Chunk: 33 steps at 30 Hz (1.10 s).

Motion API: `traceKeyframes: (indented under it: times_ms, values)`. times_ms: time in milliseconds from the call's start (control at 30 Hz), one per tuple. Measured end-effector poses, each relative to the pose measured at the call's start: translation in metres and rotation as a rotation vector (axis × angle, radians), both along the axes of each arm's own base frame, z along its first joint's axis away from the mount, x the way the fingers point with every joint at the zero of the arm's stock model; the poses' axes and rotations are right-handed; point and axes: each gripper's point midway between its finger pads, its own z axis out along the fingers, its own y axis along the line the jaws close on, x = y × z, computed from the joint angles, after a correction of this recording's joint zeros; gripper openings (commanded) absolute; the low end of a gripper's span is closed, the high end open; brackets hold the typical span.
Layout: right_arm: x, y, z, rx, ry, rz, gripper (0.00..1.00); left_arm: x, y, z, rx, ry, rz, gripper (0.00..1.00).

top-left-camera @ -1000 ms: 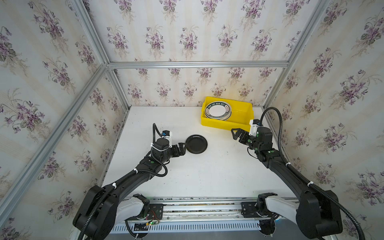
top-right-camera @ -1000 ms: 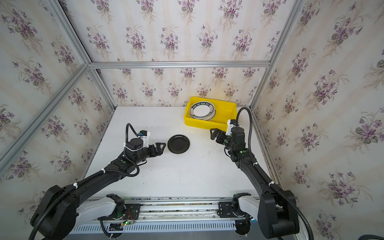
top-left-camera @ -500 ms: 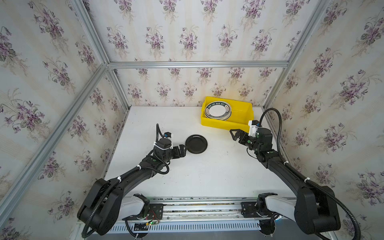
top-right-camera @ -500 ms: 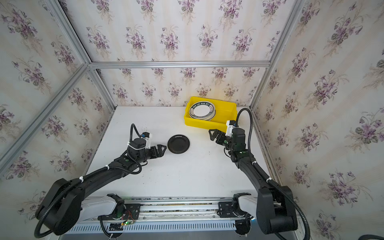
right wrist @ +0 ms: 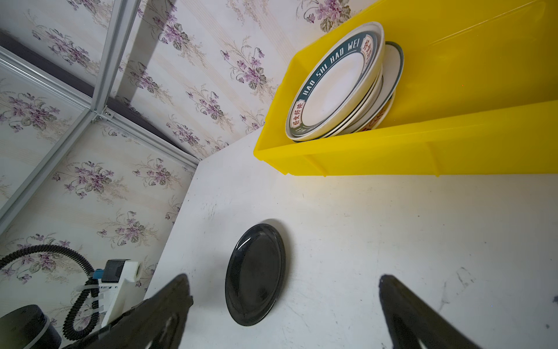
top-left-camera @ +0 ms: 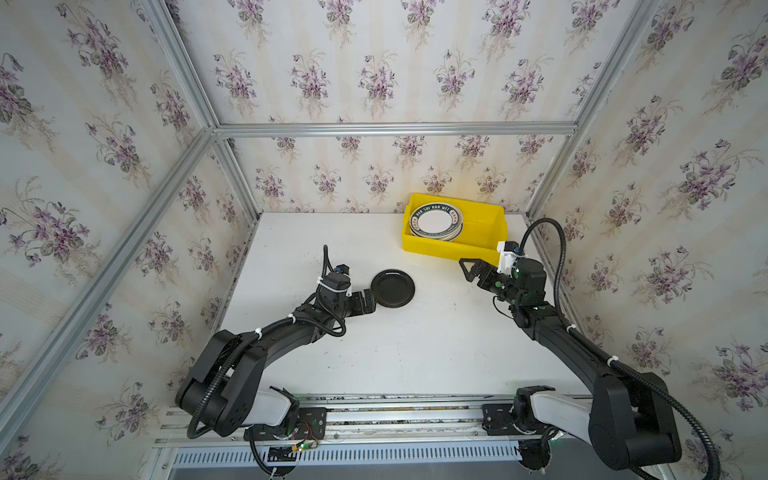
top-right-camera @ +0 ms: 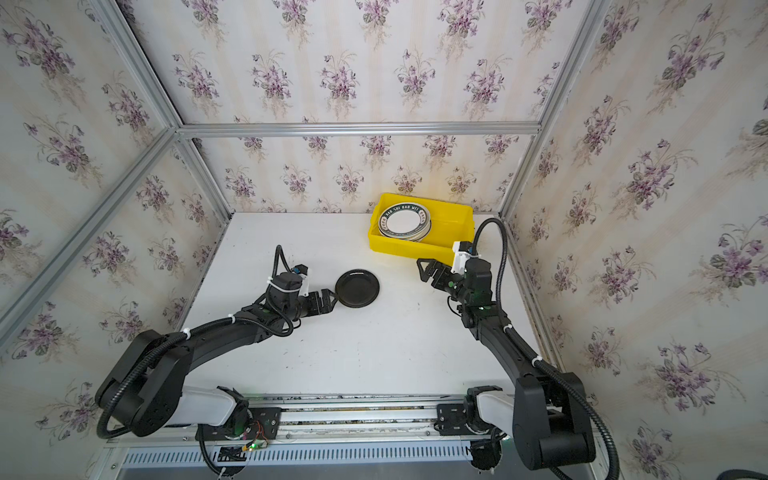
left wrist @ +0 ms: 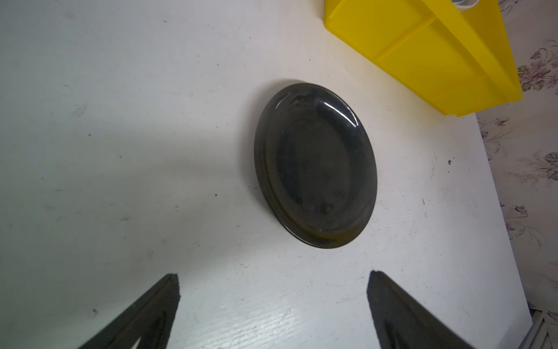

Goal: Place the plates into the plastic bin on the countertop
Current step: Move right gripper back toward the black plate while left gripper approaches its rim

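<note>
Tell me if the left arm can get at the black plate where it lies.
Probably yes. The left pincer is open, pointed at the black plate and close to its rim, with only bare countertop between them. The plate lies flat, so slipping a finger under the rim may be fiddly.

The bin (top-left-camera: 449, 250) sits on the desk (top-left-camera: 415, 345) in its far right corner, close to the back wall (top-left-camera: 374, 174). A stack of plates (top-left-camera: 435, 222) lies in the bin's left half. A lone plate (top-left-camera: 392, 288) lies flat near the desk's middle, in front of the bin and to its left, well apart from it. The left tool (top-left-camera: 370, 301) is just beside the lone plate's left rim. The right tool (top-left-camera: 466, 271) is to that plate's right, just before the bin's front wall.
</note>
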Motion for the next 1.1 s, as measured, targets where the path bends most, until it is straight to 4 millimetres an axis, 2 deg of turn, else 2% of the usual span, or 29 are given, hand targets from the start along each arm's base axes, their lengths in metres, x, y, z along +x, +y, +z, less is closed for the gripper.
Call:
traceKeyframes:
  times_ms: [167,333,467,533,733,933,1100]
  values:
    - [0.0,-0.001,-0.003,0.007,0.008,-0.005,0.99,0.002,-0.004,-0.012,0.004,0.034,-0.011,0.84]
    - [0.001,-0.002,-0.003,0.013,0.007,-0.015,0.99,0.011,-0.011,-0.02,0.003,0.058,-0.02,0.72]
    - [0.001,-0.003,-0.003,0.017,0.009,-0.019,1.0,0.017,-0.016,-0.026,-0.005,0.082,-0.017,0.56]
    - [0.001,-0.004,-0.002,0.015,0.005,-0.027,0.99,0.02,-0.016,-0.027,-0.003,0.082,-0.014,0.51]
    - [0.0,-0.009,0.001,0.006,-0.005,-0.054,0.99,0.03,-0.01,-0.034,0.032,0.086,0.042,0.48]
    - [-0.003,-0.012,0.0,-0.003,-0.004,-0.071,0.99,0.04,-0.014,-0.048,0.04,0.12,0.055,0.44]
    - [-0.004,-0.013,-0.002,-0.005,0.002,-0.075,0.99,0.048,-0.02,-0.049,0.02,0.119,0.056,0.4]
